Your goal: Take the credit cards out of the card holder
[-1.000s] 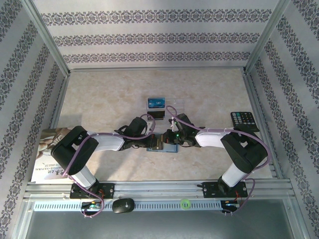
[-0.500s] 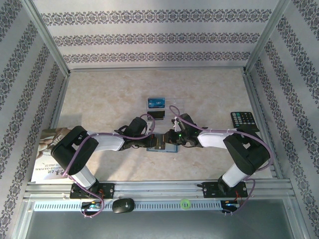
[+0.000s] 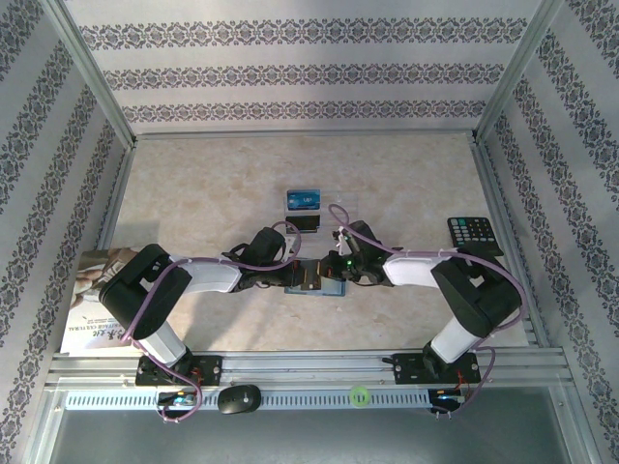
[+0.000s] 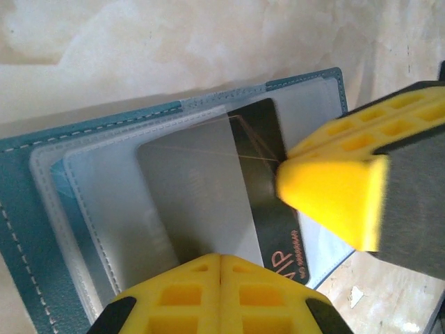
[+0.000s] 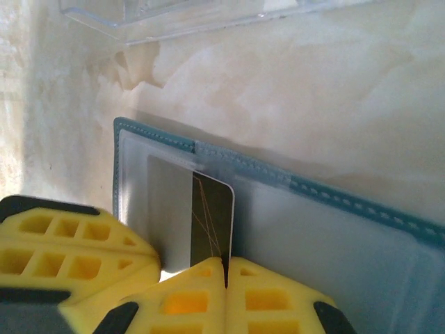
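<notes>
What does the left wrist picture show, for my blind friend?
A dark card sticks partly out of a clear pocket in the open teal-blue card holder on a marbled table. The left arm's shut yellow tool sits at the bottom; the right arm's yellow tool touches the card.

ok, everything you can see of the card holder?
The card holder is teal-blue, leather-looking, with stitched edges, lying open and flat on the marbled table. Clear plastic pockets line its inside; a dark card sticks partway out of one. Shut left fingers rest at one edge; right fingers touch the card.
</notes>
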Available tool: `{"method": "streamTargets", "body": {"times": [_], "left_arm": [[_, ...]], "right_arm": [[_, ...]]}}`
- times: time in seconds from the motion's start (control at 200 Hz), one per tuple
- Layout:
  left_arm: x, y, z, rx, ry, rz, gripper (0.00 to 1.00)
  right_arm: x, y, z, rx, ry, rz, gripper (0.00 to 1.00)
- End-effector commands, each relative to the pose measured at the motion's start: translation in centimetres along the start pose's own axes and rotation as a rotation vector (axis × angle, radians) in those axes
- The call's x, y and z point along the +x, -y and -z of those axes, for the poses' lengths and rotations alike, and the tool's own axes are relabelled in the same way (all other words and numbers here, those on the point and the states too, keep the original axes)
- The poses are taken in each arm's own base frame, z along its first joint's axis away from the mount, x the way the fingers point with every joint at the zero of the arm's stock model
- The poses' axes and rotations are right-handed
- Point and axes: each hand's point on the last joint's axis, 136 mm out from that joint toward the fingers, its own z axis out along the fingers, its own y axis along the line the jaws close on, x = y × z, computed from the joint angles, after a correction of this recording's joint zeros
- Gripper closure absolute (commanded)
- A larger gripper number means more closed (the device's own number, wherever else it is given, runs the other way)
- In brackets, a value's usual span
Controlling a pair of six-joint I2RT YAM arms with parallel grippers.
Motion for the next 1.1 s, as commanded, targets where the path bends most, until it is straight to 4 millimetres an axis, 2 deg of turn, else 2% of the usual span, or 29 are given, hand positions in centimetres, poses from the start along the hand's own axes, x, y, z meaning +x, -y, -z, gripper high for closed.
{"method": "streamTargets", "body": {"times": [0.0, 0.105, 0.17, 0.2, 0.29, 0.375, 0.675, 0.849, 1.094], "left_arm": [[1.3, -1.5, -0.1, -0.047, -0.047, 0.025, 1.00], [0.6, -1.0, 0.2, -0.026, -0.021, 0.021, 0.99], [-0.8, 0.3, 1.0, 0.021, 0.024, 0.009, 0.78], [-1.7, 1.2, 1.5, 0.050, 0.053, -0.004, 0.72], [-4.6, 4.3, 3.9, 0.147, 0.154, -0.058, 0.64], [-6.4, 6.7, 6.1, 0.260, 0.227, -0.087, 0.59], [-9.1, 10.0, 10.8, 0.601, 0.422, -0.061, 0.53], [-9.3, 10.2, 11.6, 0.636, 0.452, -0.053, 0.53], [-9.6, 9.6, 12.4, 0.641, 0.477, -0.033, 0.52]], "right_arm": [[-1.3, 2.2, 2.6, 0.086, 0.098, -0.009, 1.00], [-2.1, 1.6, 4.7, 0.071, 0.140, 0.021, 1.00], [-2.5, 0.6, 5.6, 0.041, 0.153, 0.062, 1.00], [-2.7, -0.1, 6.0, 0.021, 0.163, 0.083, 1.00], [-3.5, -1.6, 7.4, -0.021, 0.199, 0.127, 1.00], [-4.3, -3.1, 8.8, -0.068, 0.242, 0.166, 1.00], [-6.2, -8.4, 12.6, -0.299, 0.349, 0.193, 1.00], [-6.9, -10.7, 13.9, -0.418, 0.386, 0.174, 1.00], [-7.1, -12.4, 15.4, -0.494, 0.412, 0.175, 1.00]]}}
